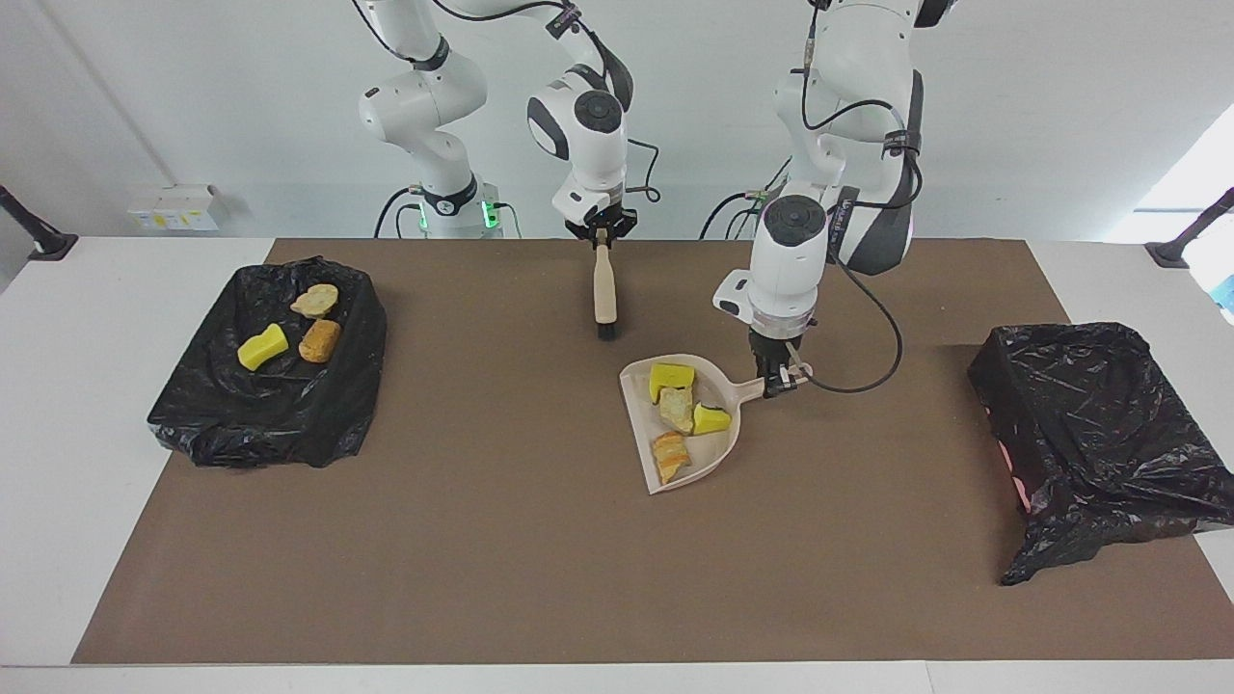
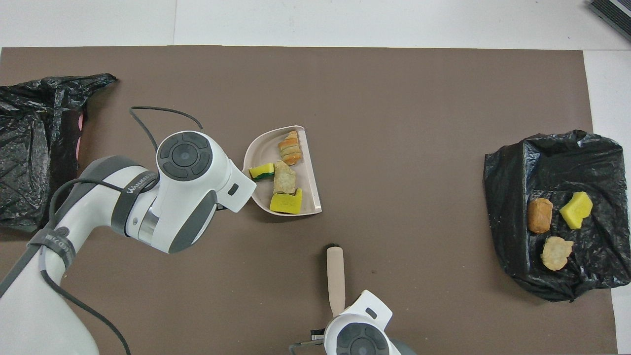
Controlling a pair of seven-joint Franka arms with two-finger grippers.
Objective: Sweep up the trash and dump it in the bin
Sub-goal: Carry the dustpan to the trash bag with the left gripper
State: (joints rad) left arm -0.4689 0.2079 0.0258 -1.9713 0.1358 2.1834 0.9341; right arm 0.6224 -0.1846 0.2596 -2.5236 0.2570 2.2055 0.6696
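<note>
My left gripper (image 1: 779,384) is shut on the handle of the beige dustpan (image 1: 715,455), mid-mat. The pan (image 2: 261,145) holds several pieces of trash: a yellow sponge (image 1: 672,378), a tan lump (image 1: 678,410), a yellow-green wedge (image 1: 711,419) and an orange-brown lump (image 1: 672,455). My right gripper (image 1: 603,231) is shut on the top of the brush (image 1: 604,289), bristles down over the mat's edge nearest the robots; it also shows in the overhead view (image 2: 335,281). Three more scraps lie in the black-lined bin (image 1: 270,414) at the right arm's end.
A second black-lined bin (image 1: 1099,434) stands at the left arm's end of the table; it also shows in the overhead view (image 2: 29,148). The brown mat (image 1: 482,559) covers most of the table. A cable loops from the left wrist beside the dustpan.
</note>
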